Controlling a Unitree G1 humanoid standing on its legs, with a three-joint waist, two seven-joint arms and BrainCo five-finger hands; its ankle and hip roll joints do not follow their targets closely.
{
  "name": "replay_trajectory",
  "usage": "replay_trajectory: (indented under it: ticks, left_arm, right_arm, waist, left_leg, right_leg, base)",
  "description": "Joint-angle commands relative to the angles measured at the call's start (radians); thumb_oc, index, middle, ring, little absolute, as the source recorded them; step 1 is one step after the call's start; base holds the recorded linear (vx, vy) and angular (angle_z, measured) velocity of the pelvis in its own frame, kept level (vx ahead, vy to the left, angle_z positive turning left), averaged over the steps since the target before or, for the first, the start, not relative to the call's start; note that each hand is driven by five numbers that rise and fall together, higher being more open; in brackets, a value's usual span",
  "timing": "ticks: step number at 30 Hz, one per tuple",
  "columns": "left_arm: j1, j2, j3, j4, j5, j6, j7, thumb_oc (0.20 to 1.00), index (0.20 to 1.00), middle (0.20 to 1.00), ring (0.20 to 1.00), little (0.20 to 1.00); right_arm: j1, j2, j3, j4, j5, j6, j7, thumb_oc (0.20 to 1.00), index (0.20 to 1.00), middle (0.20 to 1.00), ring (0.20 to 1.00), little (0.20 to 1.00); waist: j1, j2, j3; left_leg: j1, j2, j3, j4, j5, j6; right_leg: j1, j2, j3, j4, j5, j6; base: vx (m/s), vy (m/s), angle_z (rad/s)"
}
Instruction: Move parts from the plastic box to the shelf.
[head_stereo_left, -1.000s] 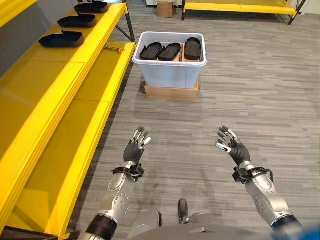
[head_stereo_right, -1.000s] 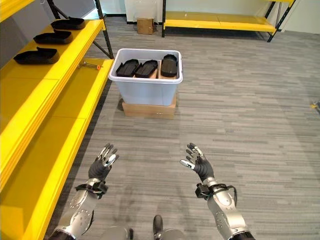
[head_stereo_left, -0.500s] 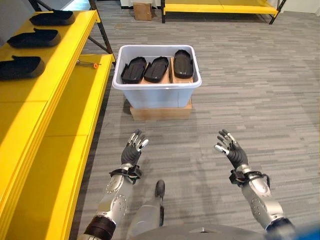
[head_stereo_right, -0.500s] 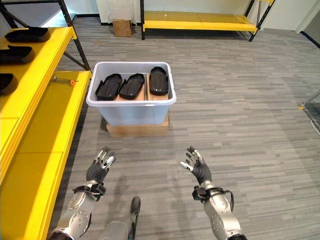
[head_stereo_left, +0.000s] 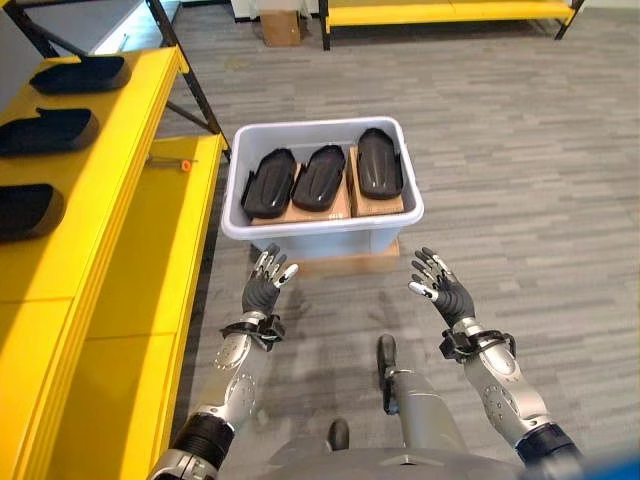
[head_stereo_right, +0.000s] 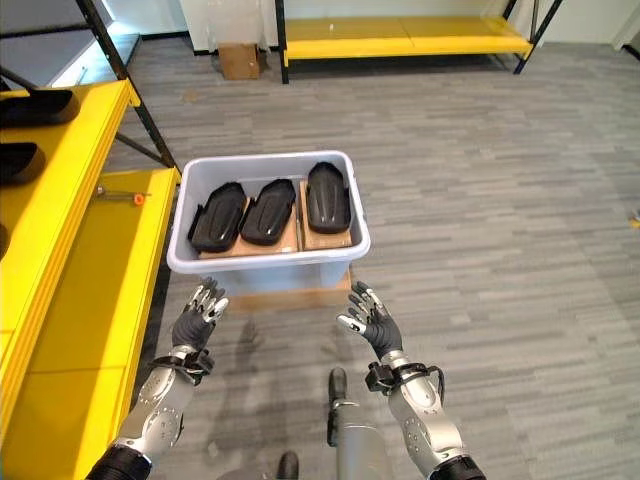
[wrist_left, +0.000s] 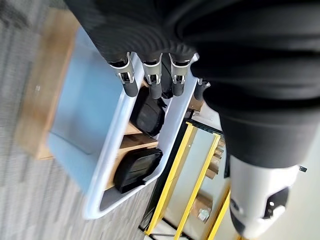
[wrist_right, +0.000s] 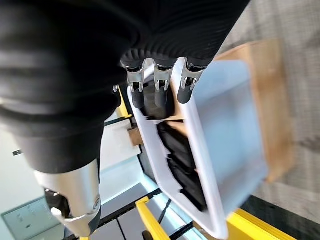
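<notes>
at 9 o'clock, the yellow shelf (head_stereo_left: 120, 190) already carries 3 black parts (head_stereo_left: 50, 128) in a row along its upper tier, each lying apart from the next; a small orange-tipped tool (head_stereo_left: 172, 162) rests on the lower tier near the box. at 12 o'clock, the plastic box (head_stereo_left: 322, 226), pale grey and open-topped, stands on a flat cardboard base (head_stereo_left: 350, 264) on the grey plank floor (head_stereo_left: 540, 180). inside it lie 3 more black parts (head_stereo_left: 320, 178), side by side on brown cardboard sheets, the leftmost tilted slightly against the wall. at 7 o'clock, the left hand (head_stereo_left: 266, 290) is raised palm-forward just short of the box's near wall, its fingers straight and spread, carrying nothing. at 5 o'clock, the right hand (head_stereo_left: 440, 290) mirrors it on the other side, fingers likewise extended and apart, also unladen; both wrist views look past straight fingers onto the box rim and the parts within. a cardboard carton (head_stereo_left: 278, 24) and a second yellow rack (head_stereo_left: 450, 12) stand at the far end of the room.

step in hand, as judged: the approach to the box, before any pick. the next move calls for reaching both hands over the near rim, lowering them either side of 1 part, and closing on it before turning toward 9 o'clock.
</notes>
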Motion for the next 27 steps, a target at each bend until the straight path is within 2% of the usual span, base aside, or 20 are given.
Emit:
replay_trajectory:
  ticks: [1,4,10,12,14,16,17,18,19,20,21,23,24,26,27]
  left_arm:
    - [-0.041,0.001,0.034,-0.065,0.014,-0.056,-0.032,1.000,1.000,1.000,1.000,1.000]
    - [-0.040,-0.010,0.033,-0.076,0.007,-0.055,-0.035,1.000,1.000,1.000,1.000,1.000]
    - [-0.049,-0.016,0.016,-0.076,-0.005,-0.051,-0.037,1.000,1.000,1.000,1.000,1.000]
    - [-0.050,-0.024,0.006,-0.080,-0.015,-0.053,-0.043,1.000,1.000,1.000,1.000,1.000]
    - [-0.046,-0.026,0.009,-0.085,-0.023,-0.055,-0.047,1.000,1.000,1.000,1.000,1.000]
    - [-0.035,-0.026,0.014,-0.093,-0.024,-0.057,-0.047,1.000,1.000,1.000,1.000,1.000]
    - [-0.035,-0.027,0.013,-0.096,-0.026,-0.055,-0.046,1.000,1.000,1.000,1.000,1.000]
    - [-0.036,-0.026,0.015,-0.099,-0.036,-0.054,-0.046,1.000,1.000,1.000,1.000,1.000]
    - [-0.035,-0.023,0.015,-0.097,-0.040,-0.056,-0.038,1.000,1.000,1.000,1.000,1.000]
    - [-0.037,-0.020,0.022,-0.101,-0.031,-0.064,-0.026,1.000,1.000,1.000,1.000,1.000]
    - [-0.036,-0.019,0.029,-0.103,-0.035,-0.069,-0.024,1.000,1.000,1.000,1.000,1.000]
    - [-0.044,-0.023,0.034,-0.099,-0.036,-0.077,-0.022,1.000,1.000,1.000,1.000,1.000]
    - [-0.041,-0.023,0.040,-0.107,-0.045,-0.076,-0.028,1.000,1.000,1.000,1.000,1.000]
    - [-0.039,-0.019,0.042,-0.111,-0.041,-0.080,-0.024,1.000,1.000,1.000,1.000,1.000]
    - [-0.047,-0.009,0.036,-0.117,-0.037,-0.081,-0.026,1.000,1.000,1.000,1.000,1.000]
  right_arm:
    - [-0.061,-0.028,-0.004,-0.026,-0.004,-0.050,0.014,1.000,1.000,1.000,1.000,1.000]
    - [-0.068,-0.036,-0.017,-0.025,0.004,-0.059,0.009,1.000,1.000,1.000,1.000,1.000]
    - [-0.067,-0.051,-0.029,-0.036,-0.002,-0.060,0.005,1.000,1.000,1.000,1.000,1.000]
    - [-0.064,-0.058,-0.033,-0.037,-0.002,-0.069,0.000,1.000,1.000,1.000,1.000,1.000]
    - [-0.061,-0.065,-0.035,-0.044,0.003,-0.072,0.000,1.000,1.000,1.000,1.000,1.000]
    - [-0.058,-0.076,-0.037,-0.058,-0.001,-0.077,0.003,1.000,1.000,1.000,1.000,1.000]
    - [-0.060,-0.078,-0.038,-0.060,-0.004,-0.080,-0.002,1.000,1.000,1.000,1.000,1.000]
    - [-0.066,-0.078,-0.039,-0.058,-0.006,-0.085,-0.012,1.000,1.000,1.000,1.000,1.000]
    - [-0.081,-0.079,-0.038,-0.052,-0.008,-0.098,-0.033,1.000,1.000,1.000,1.000,1.000]
    - [-0.088,-0.083,-0.046,-0.050,-0.009,-0.107,-0.050,1.000,1.000,1.000,1.000,1.000]
    - [-0.097,-0.087,-0.049,-0.054,-0.008,-0.111,-0.056,1.000,1.000,1.000,1.000,1.000]
    - [-0.116,-0.090,-0.055,-0.056,-0.011,-0.123,-0.071,1.000,1.000,1.000,1.000,1.000]
    - [-0.121,-0.091,-0.054,-0.057,-0.020,-0.117,-0.074,1.000,1.000,1.000,1.000,1.000]
    - [-0.136,-0.086,-0.048,-0.059,-0.040,-0.118,-0.083,1.000,1.000,1.000,1.000,1.000]
    - [-0.144,-0.080,-0.052,-0.063,-0.044,-0.116,-0.090,1.000,1.000,1.000,1.000,1.000]
  waist:
    - [0.025,-0.011,-0.020]
    - [0.030,-0.010,-0.046]
    - [0.023,-0.006,-0.043]
    - [0.018,-0.007,-0.032]
    - [0.021,-0.012,-0.016]
    - [0.035,-0.023,0.015]
    - [0.037,-0.028,0.026]
    - [0.039,-0.033,0.034]
    - [0.050,-0.043,0.041]
    - [0.058,-0.031,0.060]
    - [0.057,-0.022,0.062]
    - [0.057,0.005,0.069]
    - [0.061,0.016,0.067]
    - [0.067,0.029,0.063]
    - [0.071,0.025,0.068]
  left_leg:
    - [-0.150,0.037,0.059,0.018,0.069,-0.018]
    - [-0.156,0.058,0.053,0.011,0.074,-0.036]
    - [-0.162,0.093,0.041,0.028,0.073,-0.063]
    - [-0.179,0.117,0.038,0.108,0.090,-0.094]
    - [-0.234,0.107,0.034,0.226,0.113,-0.109]
    - [-0.317,0.081,0.009,0.382,0.164,-0.126]
    - [-0.354,0.090,0.012,0.398,0.181,-0.127]
    - [-0.378,0.125,0.022,0.364,0.192,-0.124]
    - [-0.400,0.224,0.002,0.214,0.205,-0.120]
    - [-0.405,0.298,-0.013,0.107,0.276,-0.137]
    - [-0.407,0.334,-0.011,0.060,0.307,-0.149]
    - [-0.408,0.378,0.054,0.017,0.373,-0.177]
    - [-0.378,0.384,0.074,-0.007,0.334,-0.177]
    - [-0.371,0.380,0.085,-0.013,0.310,-0.179]
    - [-0.378,0.350,0.093,0.029,0.275,-0.171]
  right_leg:
    - [0.225,-0.053,0.041,-0.141,0.137,0.113]
    - [0.262,-0.031,0.026,-0.179,0.125,0.101]
    - [0.264,-0.007,0.022,-0.148,0.085,0.075]
    - [0.278,0.013,0.013,-0.145,0.060,0.058]
    - [0.289,0.013,0.012,-0.150,0.056,0.048]
    - [0.303,0.007,0.011,-0.151,0.055,0.036]
    - [0.309,0.001,0.009,-0.155,0.053,0.034]
    - [0.314,-0.007,0.007,-0.160,0.052,0.037]
    - [0.318,-0.024,0.015,-0.162,0.039,0.053]
    - [0.316,-0.028,0.028,-0.148,0.018,0.063]
    - [0.314,-0.033,0.034,-0.142,0.006,0.069]
    - [0.317,-0.048,0.036,-0.138,-0.004,0.083]
    - [0.313,-0.051,0.046,-0.130,-0.021,0.090]
    - [0.309,-0.065,0.055,-0.124,-0.013,0.097]
    - [0.317,-0.097,0.058,-0.128,0.002,0.113]
  base:
    - [0.12,-0.113,0.44]
    - [0.10,-0.129,0.10]
    - [0.08,-0.125,-0.18]
    - [0.09,-0.209,0.09]
    - [0.00,-0.110,0.40]
    - [-0.03,-0.079,0.26]
    - [-0.01,-0.037,0.16]
    - [0.07,0.059,0.17]
    - [0.11,0.176,0.38]
    - [0.11,0.239,0.27]
    - [0.07,0.263,0.17]
    - [0.05,0.270,-0.21]
    - [0.04,0.260,-0.26]
    - [0.07,0.269,-0.58]
    - [0.09,0.233,-0.72]
